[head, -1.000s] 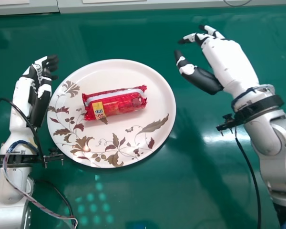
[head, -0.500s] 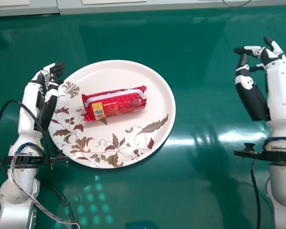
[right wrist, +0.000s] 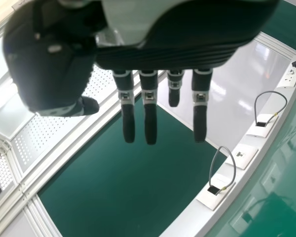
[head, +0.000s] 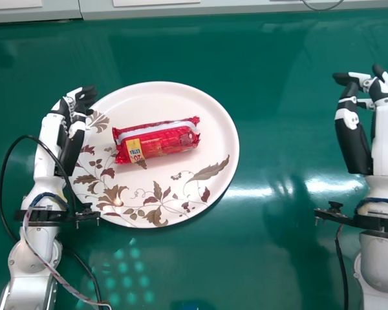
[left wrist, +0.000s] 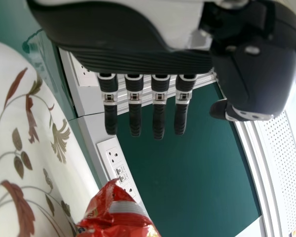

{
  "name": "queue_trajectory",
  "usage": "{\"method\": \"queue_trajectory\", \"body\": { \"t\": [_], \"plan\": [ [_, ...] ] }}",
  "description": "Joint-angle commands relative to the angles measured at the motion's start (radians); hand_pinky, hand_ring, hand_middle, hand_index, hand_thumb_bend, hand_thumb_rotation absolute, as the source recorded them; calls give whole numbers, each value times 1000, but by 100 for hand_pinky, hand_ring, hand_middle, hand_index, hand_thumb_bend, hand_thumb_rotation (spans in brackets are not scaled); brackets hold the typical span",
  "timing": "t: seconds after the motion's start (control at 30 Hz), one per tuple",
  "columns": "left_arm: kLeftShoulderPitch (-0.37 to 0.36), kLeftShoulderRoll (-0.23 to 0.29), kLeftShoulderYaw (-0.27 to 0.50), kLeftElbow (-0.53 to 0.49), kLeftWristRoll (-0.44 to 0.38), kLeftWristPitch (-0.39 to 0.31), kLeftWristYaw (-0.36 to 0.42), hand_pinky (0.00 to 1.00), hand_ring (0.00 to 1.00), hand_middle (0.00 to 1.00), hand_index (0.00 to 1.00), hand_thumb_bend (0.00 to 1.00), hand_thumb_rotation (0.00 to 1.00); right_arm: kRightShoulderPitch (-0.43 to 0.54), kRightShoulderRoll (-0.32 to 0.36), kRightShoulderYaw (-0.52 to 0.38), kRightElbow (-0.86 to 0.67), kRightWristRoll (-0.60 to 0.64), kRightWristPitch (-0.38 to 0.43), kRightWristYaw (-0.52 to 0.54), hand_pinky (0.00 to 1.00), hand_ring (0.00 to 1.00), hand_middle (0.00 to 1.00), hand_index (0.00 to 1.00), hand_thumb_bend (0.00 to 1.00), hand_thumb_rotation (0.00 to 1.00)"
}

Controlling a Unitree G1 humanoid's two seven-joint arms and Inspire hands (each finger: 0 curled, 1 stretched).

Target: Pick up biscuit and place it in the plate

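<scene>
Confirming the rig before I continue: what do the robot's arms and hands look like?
The left arm and right arm are white and rounded, each with a black band by the wrist. The left hand and right hand are white and black, with dark fingertips. A black cable loops beside the left arm.

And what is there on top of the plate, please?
The red biscuit packet lies on the plate, with printed leaves showing beside it. The plate's surface beneath the packet is covered and cannot be seen.
</scene>
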State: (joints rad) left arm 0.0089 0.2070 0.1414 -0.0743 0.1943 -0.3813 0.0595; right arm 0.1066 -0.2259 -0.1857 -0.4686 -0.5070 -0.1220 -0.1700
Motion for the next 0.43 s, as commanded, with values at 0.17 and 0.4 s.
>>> {"method": "queue_trajectory", "body": {
  "t": [0.17,0.4],
  "plan": [
    [45,-7,-27,-33,-5,9,-22,80,83,81,83,30,4,44,2,-33,22,49,-55,-19,58,69,73,72,29,29],
    [66,-27,-45,-32,25,-5,0,79,82,80,82,30,11,64,-23,-92,85,81,-168,-50,57,69,73,73,29,29]
  ]
}}
